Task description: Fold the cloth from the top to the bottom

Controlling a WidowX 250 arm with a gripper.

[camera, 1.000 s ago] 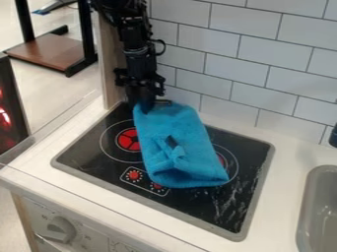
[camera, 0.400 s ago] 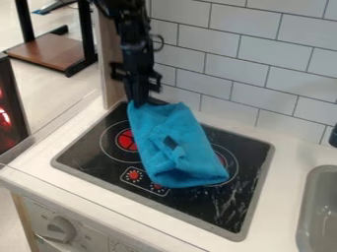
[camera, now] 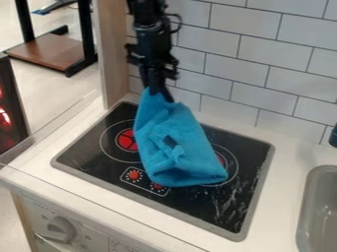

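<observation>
In the camera view, the gripper (camera: 158, 93) has its jaws closed on the top corner of the cloth (camera: 174, 145). Right below the jaws the cloth slopes down in a raised peak; farther below them, toward the near side, its bottom part lies on the stove (camera: 227, 209). The fold looks barely begun: the top is gripped and up, but it has yet to be brought over the bottom and released.
</observation>
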